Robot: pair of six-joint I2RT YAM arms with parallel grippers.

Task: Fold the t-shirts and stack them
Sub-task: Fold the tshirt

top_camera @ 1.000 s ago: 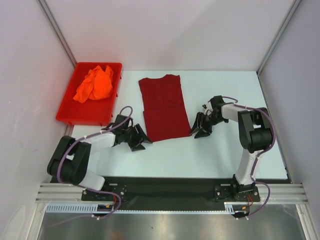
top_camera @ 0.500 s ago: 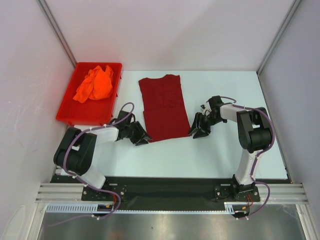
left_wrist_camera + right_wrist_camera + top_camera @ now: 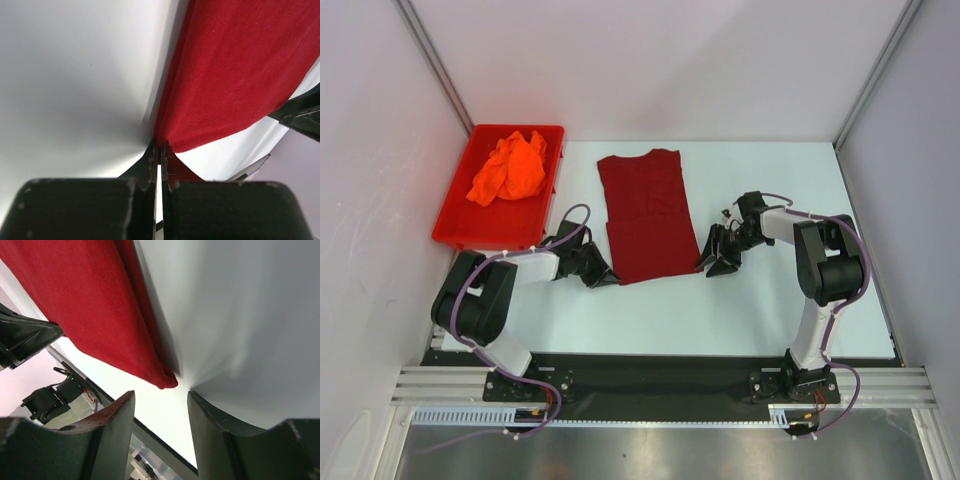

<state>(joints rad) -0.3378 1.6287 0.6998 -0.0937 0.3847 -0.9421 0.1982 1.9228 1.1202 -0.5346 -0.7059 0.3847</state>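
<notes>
Left wrist: maroon t-shirt (image 3: 235,75) is being cut off by frame; corner being pinched by closed left gripper (image 3: 159,150).
Long axis: being pointed away from jaws.
Right gripper (image 3: 161,397): being held half-parted, corner just ahead.

Upper left: red bin (image 3: 452,232), holding the orange t-shirt (image 3: 510,168), blocks the left edge of the table (image 3: 770,180).
Centre: maroon t-shirt (image 3: 645,215) lies flat; left gripper (image 3: 608,279) and right gripper (image 3: 712,265) crowd its lower corners.
Lower centre, upper right: bare table.

Maroon t-shirt (image 3: 643,215) folded narrow, flat on table (image 3: 770,310); orange t-shirt (image 3: 510,168) crumpled in bin (image 3: 455,228).
</notes>
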